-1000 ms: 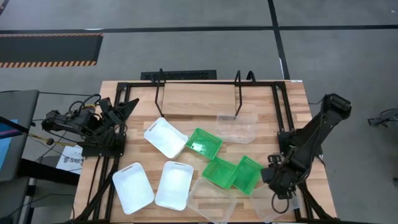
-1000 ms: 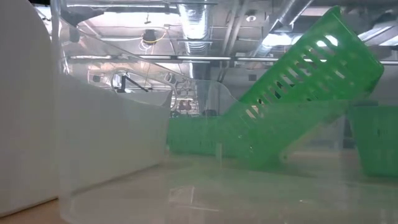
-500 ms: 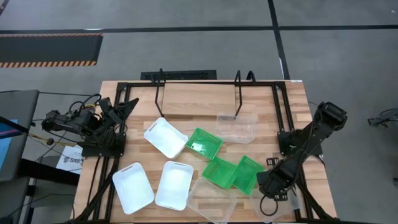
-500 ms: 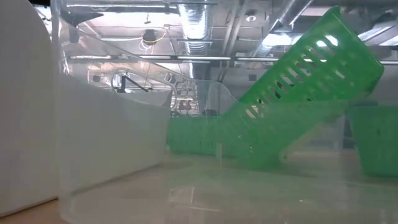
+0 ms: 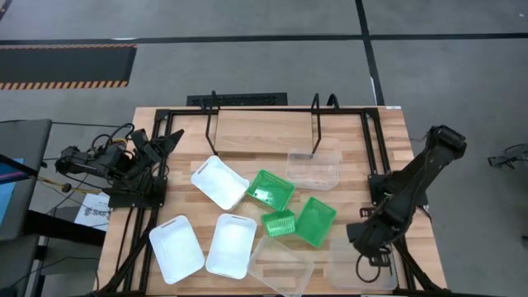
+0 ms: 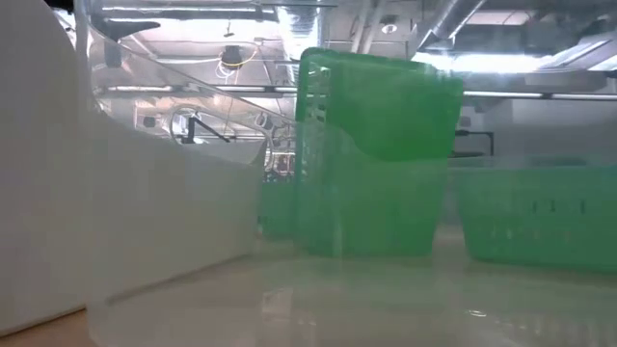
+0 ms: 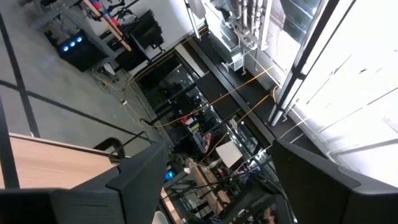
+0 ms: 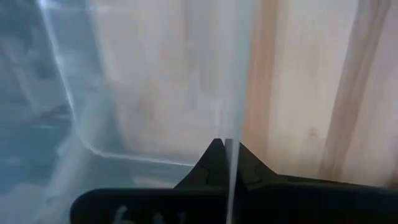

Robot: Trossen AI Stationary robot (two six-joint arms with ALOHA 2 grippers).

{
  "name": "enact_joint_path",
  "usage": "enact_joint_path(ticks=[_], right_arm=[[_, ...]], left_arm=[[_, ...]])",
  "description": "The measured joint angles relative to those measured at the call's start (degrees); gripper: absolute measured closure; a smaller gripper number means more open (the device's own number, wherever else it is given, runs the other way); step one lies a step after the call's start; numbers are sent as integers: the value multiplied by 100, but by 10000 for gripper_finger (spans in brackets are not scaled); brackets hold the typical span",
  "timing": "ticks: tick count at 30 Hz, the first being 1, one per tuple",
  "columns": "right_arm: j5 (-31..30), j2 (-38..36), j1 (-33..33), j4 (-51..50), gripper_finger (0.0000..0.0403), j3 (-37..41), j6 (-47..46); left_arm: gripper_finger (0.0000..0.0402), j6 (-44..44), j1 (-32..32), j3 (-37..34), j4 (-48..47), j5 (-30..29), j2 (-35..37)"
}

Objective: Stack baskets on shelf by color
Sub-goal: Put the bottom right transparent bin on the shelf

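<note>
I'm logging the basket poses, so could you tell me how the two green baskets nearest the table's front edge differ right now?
The smaller-looking green basket lies tipped on its side, its lattice wall facing up, while the right-hand green basket sits flat, opening upward. The tipped one lies nearer the white baskets; the flat one lies nearer the right gripper. Both are bright green, lattice-sided and on the table, not on the shelf.

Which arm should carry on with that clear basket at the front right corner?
Right. The right gripper already has its fingers closed on the wall of the clear basket at the table's front right. The left gripper is parked by the far left edge, away from every basket.
</note>
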State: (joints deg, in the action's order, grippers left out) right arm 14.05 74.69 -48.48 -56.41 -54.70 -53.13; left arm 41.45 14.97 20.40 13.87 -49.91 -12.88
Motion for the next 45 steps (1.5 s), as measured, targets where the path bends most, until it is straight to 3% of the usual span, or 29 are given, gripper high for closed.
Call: enact_joint_path(ticks=[5,9,12,14,21,27,36,41,45], right_arm=[[-446,-560,485,-977,400,-1060,453],[-1979,-729,1322,-1912,401,-2155,1605],[-3135,-694,2194,-1971,401,-2951,3021],[-3532,-576,2901,-1806,401,-3407,4146],[-3340,306,5442,-505,401,-4704,7947],[-2757,1471,6734,668,401,-5645,10506],[-2412,3341,7308,997,401,-6583,12879],[-2456,4062,7268,999,401,-6721,14250],[-2822,4480,7204,999,401,-6812,14776]], left_arm=[[123,224,0,0,2,65,0],[123,294,-1,0,10,321,2],[123,334,-1,0,13,472,2],[123,348,-1,0,13,509,2],[123,273,-1,0,13,507,4],[123,260,-1,0,4,504,3],[123,262,-1,0,-4,490,2],[123,255,-1,0,-48,490,4],[123,237,-1,0,-56,491,4]])
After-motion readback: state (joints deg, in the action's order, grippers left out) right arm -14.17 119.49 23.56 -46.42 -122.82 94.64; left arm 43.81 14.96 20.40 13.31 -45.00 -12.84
